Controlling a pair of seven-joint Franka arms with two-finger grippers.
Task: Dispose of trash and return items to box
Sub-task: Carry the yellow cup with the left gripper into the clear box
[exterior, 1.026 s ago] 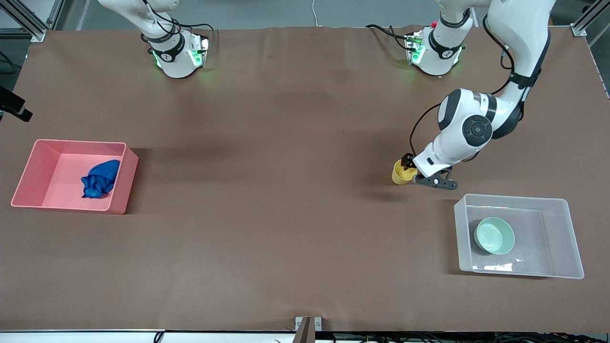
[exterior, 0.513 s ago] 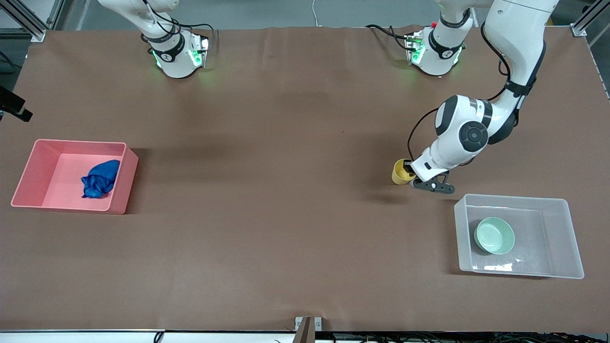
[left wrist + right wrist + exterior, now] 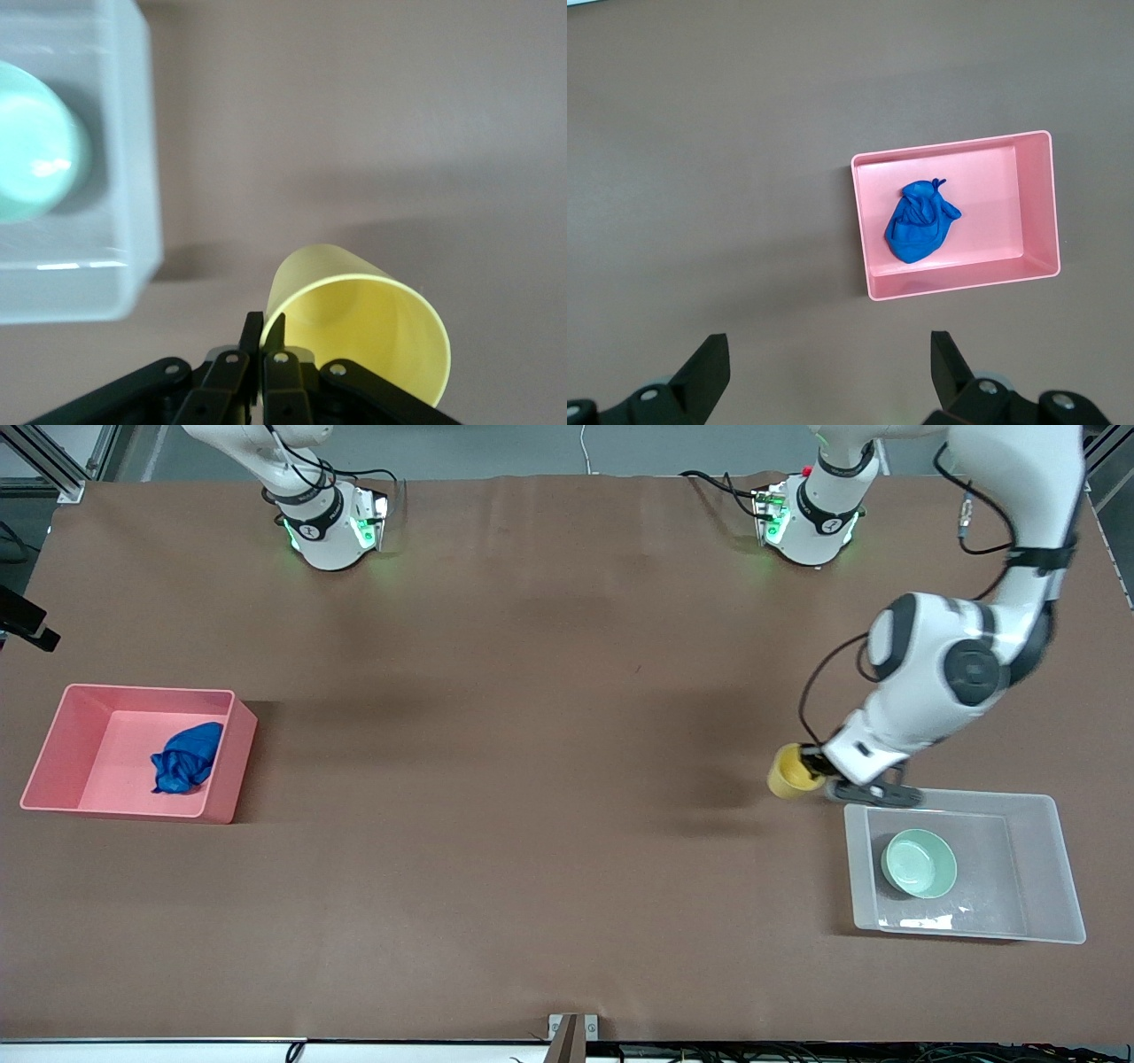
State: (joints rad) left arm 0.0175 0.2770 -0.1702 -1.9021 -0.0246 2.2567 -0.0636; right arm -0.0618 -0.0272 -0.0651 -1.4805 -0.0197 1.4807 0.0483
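My left gripper [image 3: 811, 767] [image 3: 264, 324] is shut on the rim of the yellow cup [image 3: 790, 774] [image 3: 365, 320], one finger inside and one outside. It holds the cup tilted, above the table just beside a corner of the clear box [image 3: 948, 796] [image 3: 135, 186]. The mint-green bowl [image 3: 919, 863] [image 3: 31, 152] sits inside that box. The blue trash [image 3: 186, 757] [image 3: 921, 221] lies in the pink bin [image 3: 142, 691] [image 3: 1035, 204] at the right arm's end of the table. My right gripper [image 3: 830, 365] waits open and empty, high above the table near the bin.
The brown table mat [image 3: 532, 824] is bare between the pink bin and the clear box. Both arm bases [image 3: 332, 531] [image 3: 811, 522] stand at the table edge farthest from the front camera.
The left arm has lifted the yellow cup off the table and carried it toward the clear box. The right arm, bowl and trash have not moved.
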